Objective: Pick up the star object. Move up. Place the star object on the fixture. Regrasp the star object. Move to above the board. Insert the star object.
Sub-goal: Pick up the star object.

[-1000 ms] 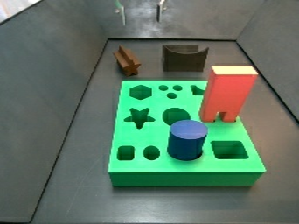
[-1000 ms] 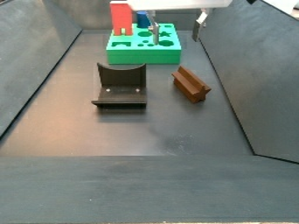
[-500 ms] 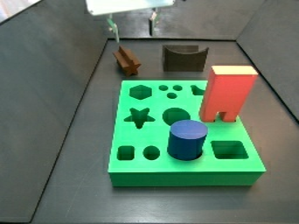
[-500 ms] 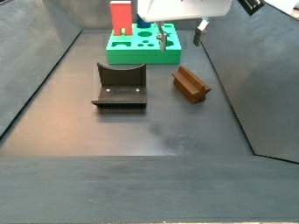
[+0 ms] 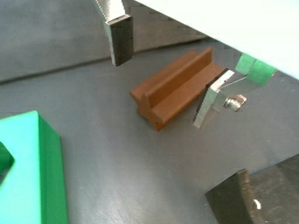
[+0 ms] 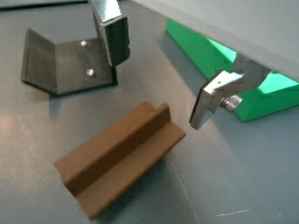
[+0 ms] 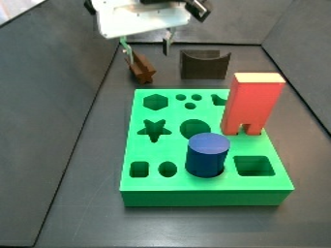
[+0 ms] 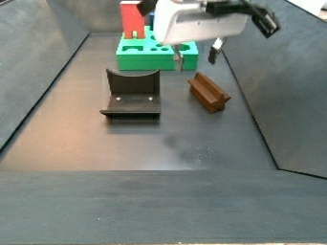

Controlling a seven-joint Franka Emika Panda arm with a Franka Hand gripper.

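A dark grey worktop [image 8: 153, 144] with sloped grey walls on its sides carries everything. The star object [image 7: 138, 66] lies on its side on that worktop, a brown ridged peg, beside the fixture [image 7: 203, 64] and behind the far edge of the board [image 7: 155, 186]; in a side view it shows again [image 8: 208, 93] just to one side of the fixture [image 8: 130, 94], not touching it. In both wrist views the star object [image 5: 176, 87] [image 6: 121, 154] lies flat under the gap between the fingers, with bare worktop all around it.

The gripper [image 7: 145, 41] hangs over the star object, its white body up near the back wall. Its fingers [image 5: 118, 39] are spread wide, one silver plate with its dark pad on each side of the peg and nothing held between them; in a wrist view the gripper [image 6: 163, 74] stands clear above the peg, with the fixture [image 6: 66, 59] and a corner of the board [image 6: 222, 59] beyond.

The board is a bright green slab with shaped holes. A tall red block [image 7: 251, 103] stands upright in a hole at one edge, and a blue cylinder [image 7: 207, 155] stands in a round hole near the front. The star hole [image 7: 155, 129], the hexagon hole [image 7: 155, 100], the square hole [image 7: 255, 166] and several small round holes hold nothing.
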